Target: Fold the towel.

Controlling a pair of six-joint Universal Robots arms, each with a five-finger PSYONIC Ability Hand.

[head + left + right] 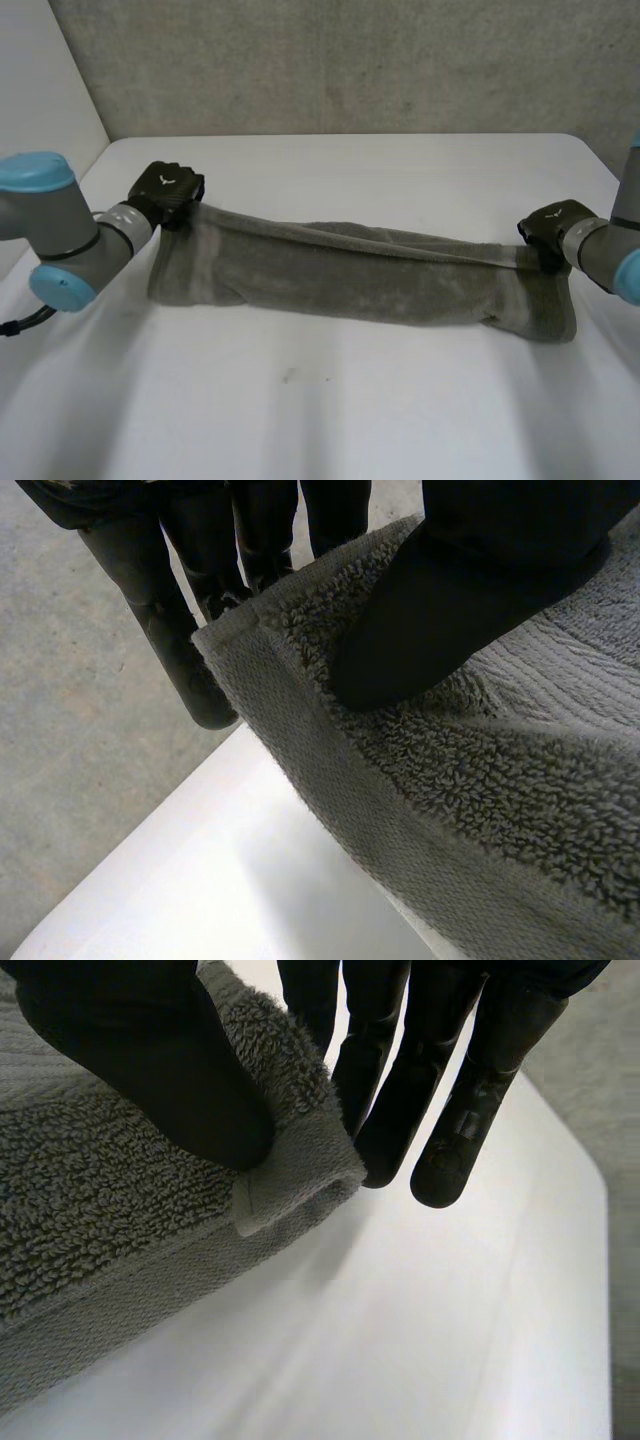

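Note:
A grey towel [350,280] stretches across the white table [320,400] between my two hands, its upper edge lifted taut and its lower part sagging onto the table. My left hand [166,192] pinches the towel's left top corner; in the left wrist view the thumb [450,600] presses the towel [480,780] against the fingers [170,630] behind it. My right hand [548,228] pinches the right top corner. There the thumb [150,1060] clamps the towel's corner [290,1170] against straight fingers [450,1090].
A grey wall [350,60] rises behind the table's far edge. Bare tabletop lies in front of the towel and behind it. The table's far right corner [590,150] is rounded, close to my right arm.

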